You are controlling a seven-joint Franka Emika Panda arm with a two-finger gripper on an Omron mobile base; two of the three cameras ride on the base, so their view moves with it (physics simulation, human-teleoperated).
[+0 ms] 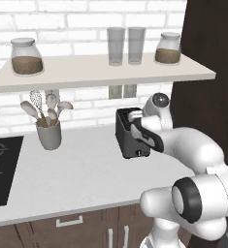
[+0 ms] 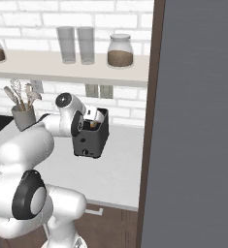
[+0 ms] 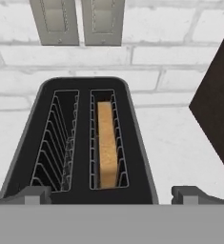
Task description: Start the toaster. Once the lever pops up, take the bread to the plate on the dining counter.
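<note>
Hand view: I'm looking down at a slant into the toaster [image 3: 80, 143], two slots, one slice.
Bread [image 3: 107, 143]: one tan slice standing on edge in the right-hand slot as I see it; the other slot holds just wire guides.
Toaster spot: it sits on the white worktop [image 1: 86, 174] by the brick wall, beside the dark tall cabinet [image 1: 207, 48].
Gripper [image 3: 112, 193]: I count two dark fingertips [image 3: 35, 194] spread wide, the left one over the toaster's near left corner, the right one past its right side, nothing between them.
Arm: in the left base view the hand [image 1: 144, 127] hangs right above the toaster [image 1: 130, 138] and covers much of its top.
Outlets [image 3: 75, 21]: two on the wall behind the toaster.
Shelf [image 1: 101, 72]: two jars [image 1: 26, 56], two grey glasses [image 1: 126, 45].
Utensil holder [image 1: 49, 134]: one grey pot of spoons and a whisk, well left of the toaster.
Cooktop [image 1: 1, 169]: one black panel at the far left.
Blocking: from the right base view a big grey panel [image 2: 198, 126] fills the right half.
</note>
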